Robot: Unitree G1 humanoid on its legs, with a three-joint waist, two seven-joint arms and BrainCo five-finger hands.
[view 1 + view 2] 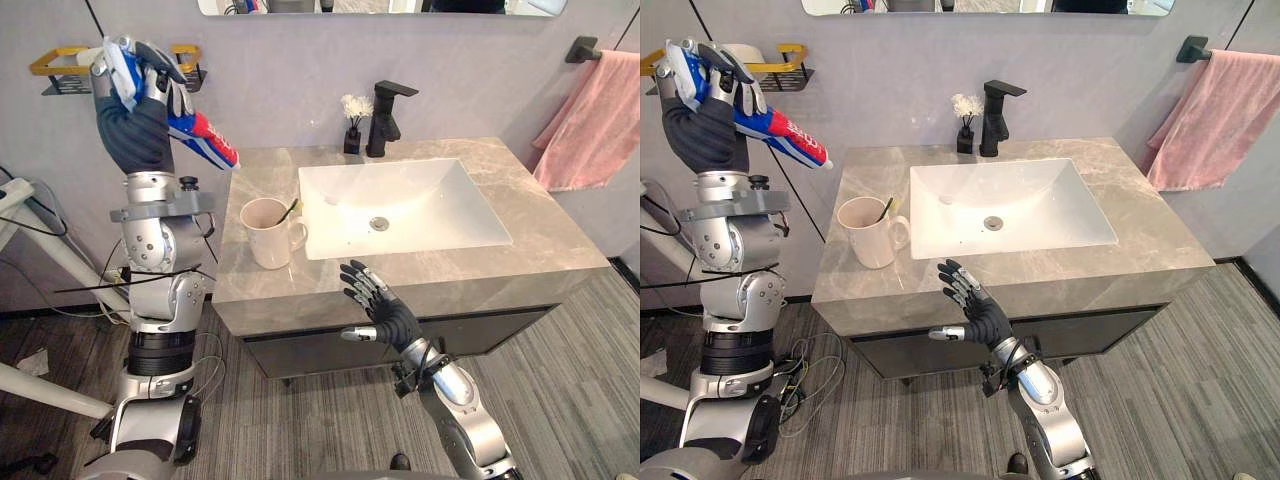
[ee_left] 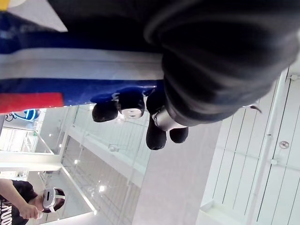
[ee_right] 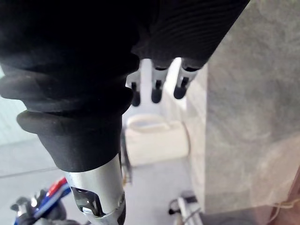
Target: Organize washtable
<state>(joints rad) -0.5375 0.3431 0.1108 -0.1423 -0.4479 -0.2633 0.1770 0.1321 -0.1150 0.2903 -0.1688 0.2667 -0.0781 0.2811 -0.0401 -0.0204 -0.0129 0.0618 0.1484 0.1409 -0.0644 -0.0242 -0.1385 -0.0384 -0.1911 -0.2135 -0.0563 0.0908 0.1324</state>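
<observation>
**Left eye view: blue, red and white toothpaste tube [image 1: 205, 140] held high in the left hand [image 1: 140, 90]**

The left hand's fingers are curled round the tube, up beside the yellow-and-black wire wall shelf [image 1: 55, 65]. On the grey marble table [image 1: 540, 240] a cream ceramic mug [image 1: 268, 235] stands just left of the white rectangular sink [image 1: 420, 215]. The right hand [image 1: 385, 312] is at the table's front edge, fingers spread open. A pink towel [image 1: 600, 120] hangs at far right.

Marble counter [image 1: 562, 242], mug [image 1: 268, 236], faucet [image 1: 386, 121], flower vase [image 1: 353, 136]
</observation>
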